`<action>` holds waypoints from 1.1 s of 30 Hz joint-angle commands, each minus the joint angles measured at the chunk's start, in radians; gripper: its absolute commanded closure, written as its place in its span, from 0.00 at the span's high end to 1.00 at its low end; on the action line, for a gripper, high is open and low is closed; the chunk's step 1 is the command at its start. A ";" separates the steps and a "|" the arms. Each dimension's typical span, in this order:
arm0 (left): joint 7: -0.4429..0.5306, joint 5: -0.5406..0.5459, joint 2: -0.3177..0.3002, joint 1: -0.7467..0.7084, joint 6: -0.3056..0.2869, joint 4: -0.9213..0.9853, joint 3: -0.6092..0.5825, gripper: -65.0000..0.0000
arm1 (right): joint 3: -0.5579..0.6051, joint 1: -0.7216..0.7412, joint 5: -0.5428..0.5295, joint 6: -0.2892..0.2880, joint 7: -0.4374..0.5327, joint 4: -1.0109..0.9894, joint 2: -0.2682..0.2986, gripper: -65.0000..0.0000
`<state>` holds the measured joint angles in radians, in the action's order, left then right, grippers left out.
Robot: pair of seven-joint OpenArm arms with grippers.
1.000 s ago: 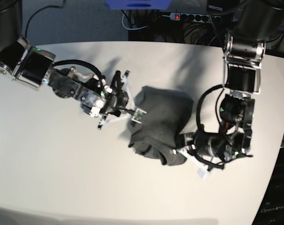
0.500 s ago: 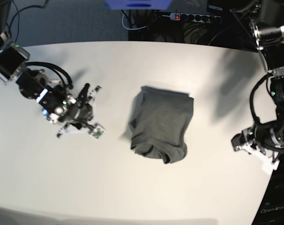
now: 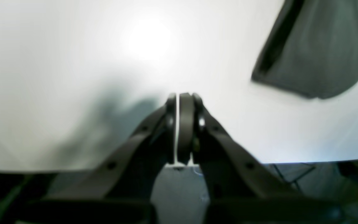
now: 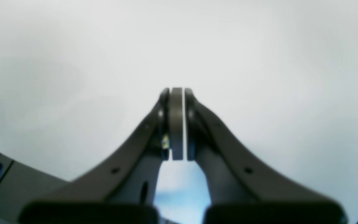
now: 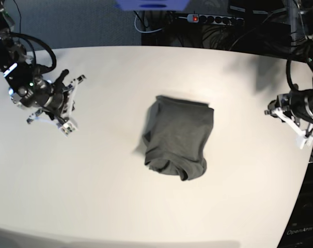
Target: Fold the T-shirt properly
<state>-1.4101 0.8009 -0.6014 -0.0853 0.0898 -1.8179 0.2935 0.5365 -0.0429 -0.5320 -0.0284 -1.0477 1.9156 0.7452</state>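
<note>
The T-shirt (image 5: 178, 137) lies folded into a compact dark olive-grey bundle in the middle of the white table (image 5: 120, 206). One corner of the T-shirt (image 3: 315, 53) shows at the upper right of the left wrist view. My left gripper (image 5: 286, 125) hangs near the table's right edge, well apart from the cloth. Its jaws (image 3: 179, 96) are shut with nothing between them. My right gripper (image 5: 69, 103) is over the far left of the table, also away from the shirt. In the right wrist view it (image 4: 176, 90) is shut and empty above bare tabletop.
A power strip (image 5: 213, 19) and cables lie on the floor behind the table's far edge, beside a blue object (image 5: 151, 4). The table's curved right edge runs close under my left arm.
Both grippers were at the shirt's edges a second ago. They have let go and pulled outward, the right one to the far left and the left one to the right edge. The shirt stays put.
</note>
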 commanded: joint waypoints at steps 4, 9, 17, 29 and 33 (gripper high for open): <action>0.014 0.004 -0.022 -0.052 -0.002 -0.082 0.013 0.03 | -0.028 -0.068 0.005 -0.002 0.071 0.015 0.017 0.00; 0.014 0.007 -0.019 -0.101 -0.002 -0.095 0.011 0.03 | -0.028 -0.145 0.005 0.087 0.109 0.015 0.017 0.00; 0.014 0.002 -0.019 -0.218 -0.002 -0.128 0.009 0.03 | -0.026 -0.298 0.005 0.146 0.283 0.015 0.020 0.00; 0.157 0.002 -0.027 -0.357 -0.002 -0.173 -0.075 0.03 | -0.020 -0.512 0.005 0.295 0.455 0.017 0.047 0.00; 0.220 0.001 -0.028 -0.397 -0.002 -0.173 -0.136 0.03 | -0.020 -0.579 0.005 0.296 0.522 0.017 0.046 0.00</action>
<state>-1.1915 0.7963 -0.6144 -0.4835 0.0902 -1.9759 0.1509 0.5220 -0.6159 -0.5301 0.2634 -0.5358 1.9179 0.7784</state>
